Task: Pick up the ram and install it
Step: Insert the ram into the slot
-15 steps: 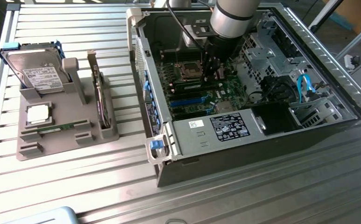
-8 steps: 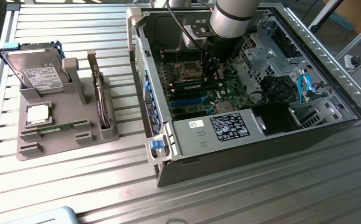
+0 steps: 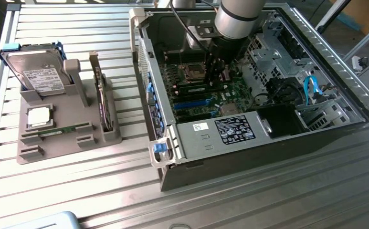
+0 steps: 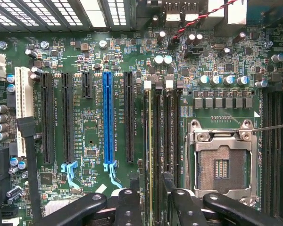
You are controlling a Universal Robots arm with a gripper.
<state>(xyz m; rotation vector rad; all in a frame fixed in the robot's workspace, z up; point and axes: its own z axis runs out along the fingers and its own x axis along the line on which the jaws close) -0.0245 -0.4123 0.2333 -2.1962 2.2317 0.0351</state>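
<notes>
On the green motherboard, thin green ram edge-on in black slot

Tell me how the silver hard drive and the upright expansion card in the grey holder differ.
The silver boxy hard drive is thick, white label facing out; the thin dark expansion card is seen edge-on. The drive leans back between blue brackets; the card stands upright in a slot. Both sit in the grey holder.

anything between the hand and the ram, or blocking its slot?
Nothing visible. The ram already stands edge-up in its slot on the motherboard. The hand sits right over it, fingers apart on either side. No cable or card crosses that slot.
</notes>
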